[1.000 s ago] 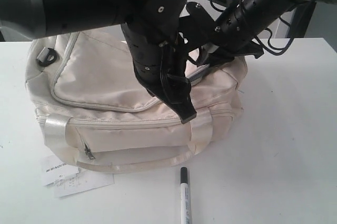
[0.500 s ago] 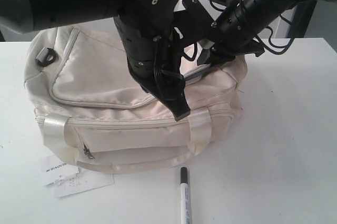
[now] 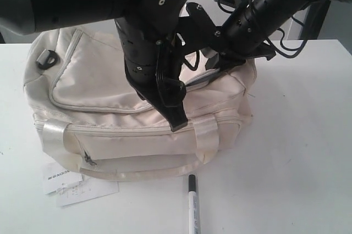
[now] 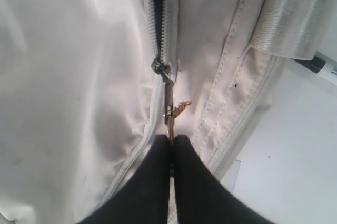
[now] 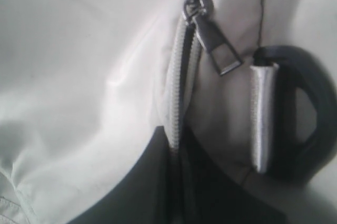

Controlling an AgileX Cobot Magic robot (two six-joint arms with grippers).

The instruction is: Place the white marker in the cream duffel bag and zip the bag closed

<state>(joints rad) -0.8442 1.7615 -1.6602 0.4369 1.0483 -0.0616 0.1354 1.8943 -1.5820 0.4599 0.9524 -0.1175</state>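
Left fingers [image 4: 150, 176]: shifted leftward along the cream duffel bag [image 3: 99, 80], clamped on its zipper pull [image 4: 169, 109].
Right fingers [image 5: 147, 187]: together, pinching the bag's zipper tape.
White marker [image 3: 192, 201]: one, slim, black cap, dark print; on the desk [image 3: 297, 151] in front of the bag.
Bags: one.

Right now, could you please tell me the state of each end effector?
Left end effector: closed on the zipper pull.
Right end effector: closed, pinching the cream duffel bag at its zipper seam.
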